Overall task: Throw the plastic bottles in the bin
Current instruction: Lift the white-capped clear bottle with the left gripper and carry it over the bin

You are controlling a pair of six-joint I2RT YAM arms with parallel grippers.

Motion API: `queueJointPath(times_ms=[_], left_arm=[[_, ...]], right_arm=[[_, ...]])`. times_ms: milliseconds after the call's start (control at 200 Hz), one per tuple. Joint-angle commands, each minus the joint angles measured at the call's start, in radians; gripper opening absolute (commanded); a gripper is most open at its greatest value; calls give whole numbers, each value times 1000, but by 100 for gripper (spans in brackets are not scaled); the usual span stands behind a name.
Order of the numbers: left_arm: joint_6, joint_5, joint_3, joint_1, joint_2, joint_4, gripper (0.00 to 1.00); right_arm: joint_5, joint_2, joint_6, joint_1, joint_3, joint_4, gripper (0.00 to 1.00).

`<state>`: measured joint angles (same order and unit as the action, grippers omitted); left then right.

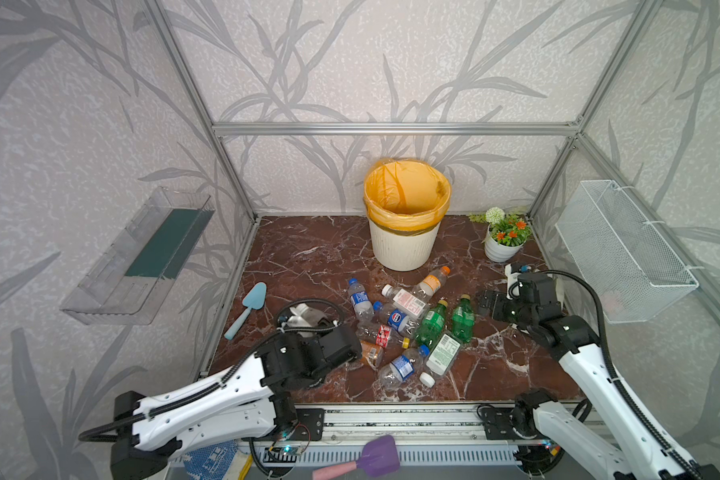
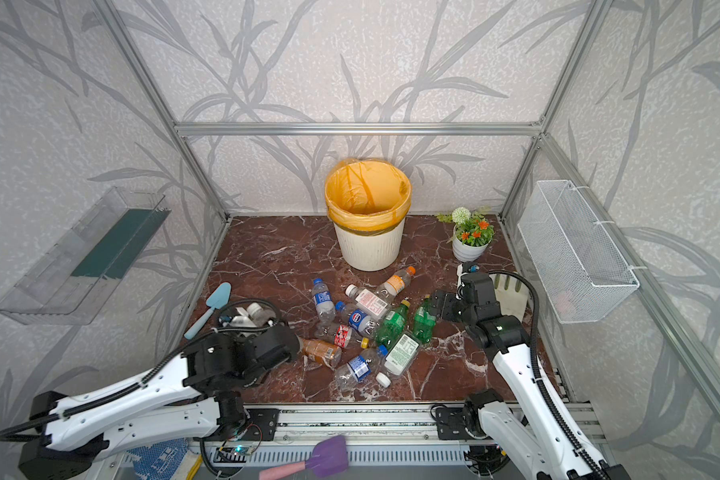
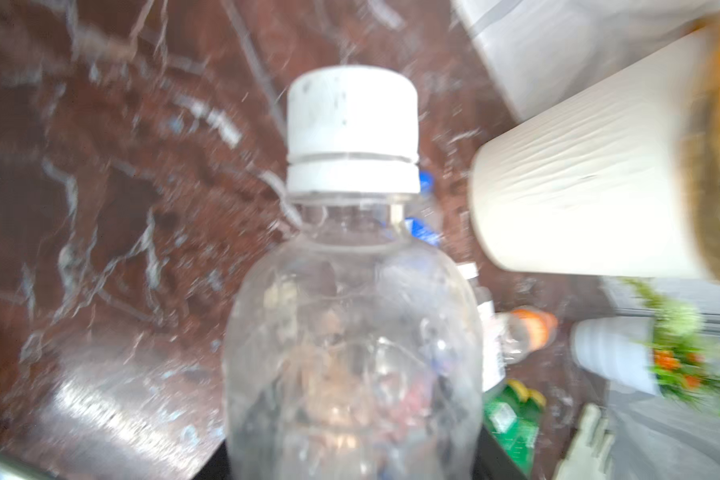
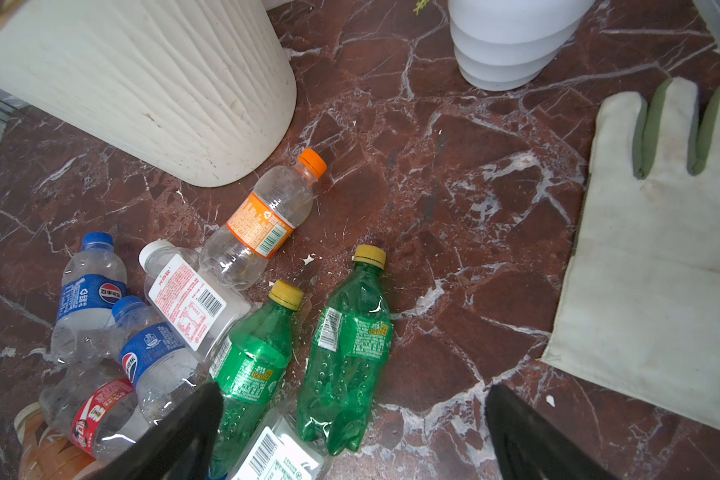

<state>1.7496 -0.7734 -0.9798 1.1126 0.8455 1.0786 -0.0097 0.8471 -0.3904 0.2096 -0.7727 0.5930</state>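
bottles [image 1: 404, 328] lie in a loose heap just in front of the bin [image 1: 404, 249] in both top views, and the bin looks empty. my left gripper [image 1: 308, 318] sits off the heap's left flank. the right gripper [image 1: 485, 301] hangs off the other flank, about as near the bin.

left wrist: a clear white-capped bottle [image 3: 350, 332] fills the frame, sharper than the smeared floor behind it, so i judge the jaws clamped on its body. its cap leads and its long axis runs along my reach. the bin stands ahead and to one side, so next i'd lift it over that tall rim.

right wrist: the fingers are spread wide and hold nothing. a green bottle [image 4: 346, 345] lies just ahead of them, cap pointing away from me. the marble floor [image 4: 454, 208] is glossy red-brown and likely slick. a glove [image 4: 649, 270] and the flower pot [image 4: 512, 41] crowd the side right of the bin.
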Motion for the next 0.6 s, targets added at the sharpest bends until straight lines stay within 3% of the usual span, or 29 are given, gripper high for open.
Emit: queueJointPath(times_ms=[0, 45, 110, 155, 195, 255, 320, 470, 595], left_arm=[[-565, -408, -190, 0, -36, -101, 46], [-978, -479, -205, 0, -44, -439, 48], [-1588, -453, -165, -1, -43, -1061, 48], [-1834, -380, -160, -5, -16, -1368, 48], [-1953, -322, -196, -15, 23, -1484, 48], [-2010, -241, -286, -43, 99, -1474, 48], [-1990, -136, -374, -94, 190, -1400, 51], [-1742, 99, -529, -264, 408, -1216, 50], [-1677, 206, -589, -305, 535, -1253, 47]], right_arm=[[-12, -28, -12, -18, -39, -53, 99], [-9, -43, -19, -21, -39, -69, 99], [6, -67, -28, -21, -42, -80, 99], [20, -87, -33, -22, -44, -81, 99], [38, -106, -34, -23, -45, -76, 99], [65, -137, -35, -22, -45, -73, 99], [92, -166, -38, -22, -42, -69, 99], [105, -193, -42, -23, -48, -59, 99], [116, -200, -30, -24, -71, -22, 99]])
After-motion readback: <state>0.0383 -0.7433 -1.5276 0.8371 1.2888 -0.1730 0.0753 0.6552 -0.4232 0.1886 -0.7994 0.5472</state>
